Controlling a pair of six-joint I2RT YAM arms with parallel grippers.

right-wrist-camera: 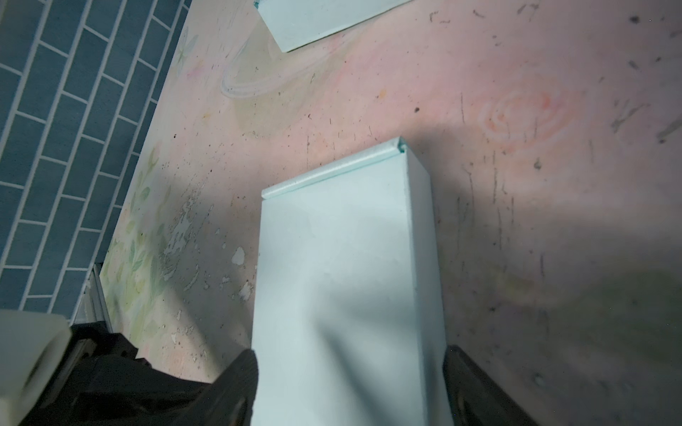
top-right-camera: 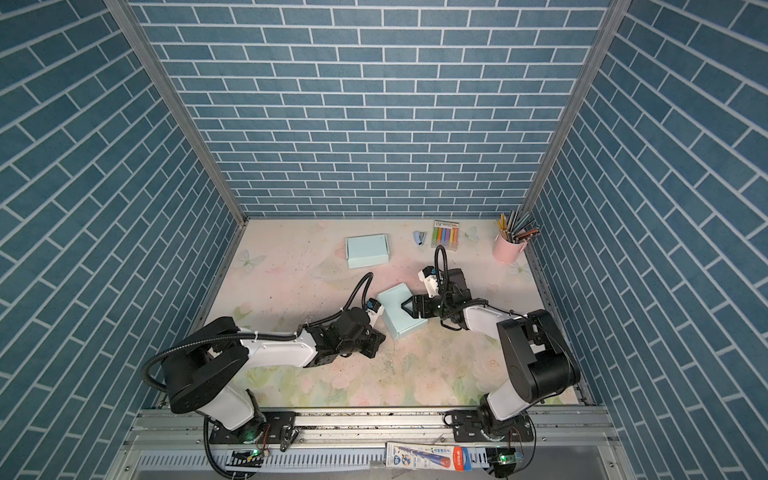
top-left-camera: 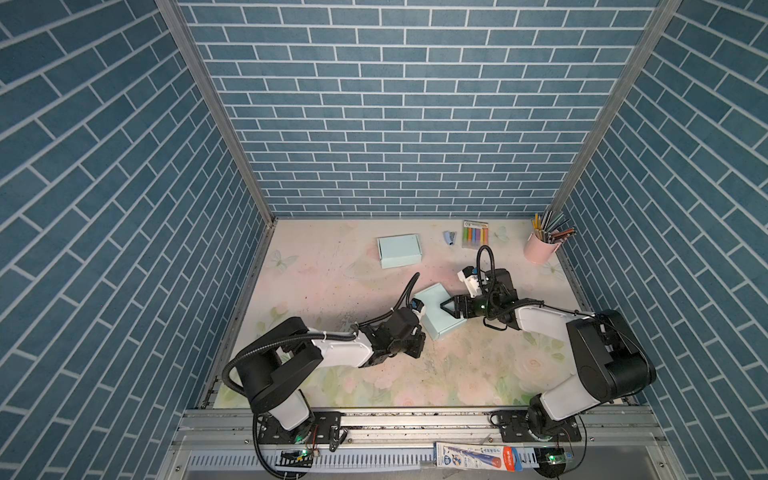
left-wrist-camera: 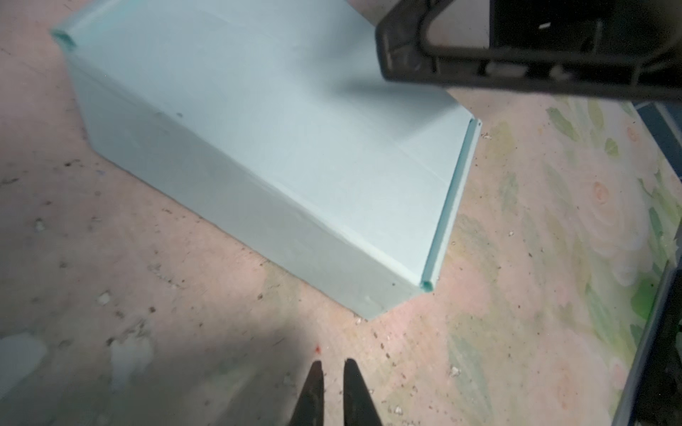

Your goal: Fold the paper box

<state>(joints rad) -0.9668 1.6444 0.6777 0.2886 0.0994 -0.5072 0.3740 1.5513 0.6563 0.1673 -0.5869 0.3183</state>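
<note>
Paper box (top-left-camera: 431, 311), lid down, lay askew near the middle of the floral table (top-left-camera: 332, 291). Right gripper (right-wrist-camera: 350, 372) stood wide, one finger against each side of the box, clasping it. Left gripper (left-wrist-camera: 334, 372) hung just beside the box, not touching, fingertips drawn almost together on nothing. Second pale-blue box (top-left-camera: 398, 250) lay farther back.
</note>
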